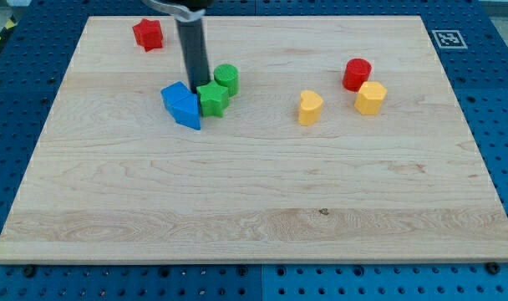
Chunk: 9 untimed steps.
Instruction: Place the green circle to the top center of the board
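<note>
My tip [199, 84] holds nothing, no jaws; sits approx touching green star [212, 98], at its 10 o'clock. Green circle [226, 78] just at tip's 2 o'clock, touching star. Blue blocks [181, 104] at tip's 7, on board [254, 209].

The only sign in view is a small square black-and-white fiducial marker [444, 38], printed on a white patch at the top right corner of the wooden worktop [254, 209]. Its pattern is a coded grid of dark and light cells, not letters or digits. No words, numbers or brand names can be read anywhere else in the view.
</note>
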Tool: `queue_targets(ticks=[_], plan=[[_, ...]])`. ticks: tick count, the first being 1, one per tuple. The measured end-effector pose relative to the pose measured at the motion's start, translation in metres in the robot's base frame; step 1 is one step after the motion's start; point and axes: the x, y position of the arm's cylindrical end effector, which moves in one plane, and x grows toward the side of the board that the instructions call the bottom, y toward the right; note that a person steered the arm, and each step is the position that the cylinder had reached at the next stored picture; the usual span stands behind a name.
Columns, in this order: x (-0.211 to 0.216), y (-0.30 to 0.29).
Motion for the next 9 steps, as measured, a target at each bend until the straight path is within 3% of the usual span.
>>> queue_targets(ticks=[1,2,3,5,9], plan=[[0.023,0.043],[0.014,0.054],[-0.007,0.054],[0.004,0.015],[-0.021,0.014]])
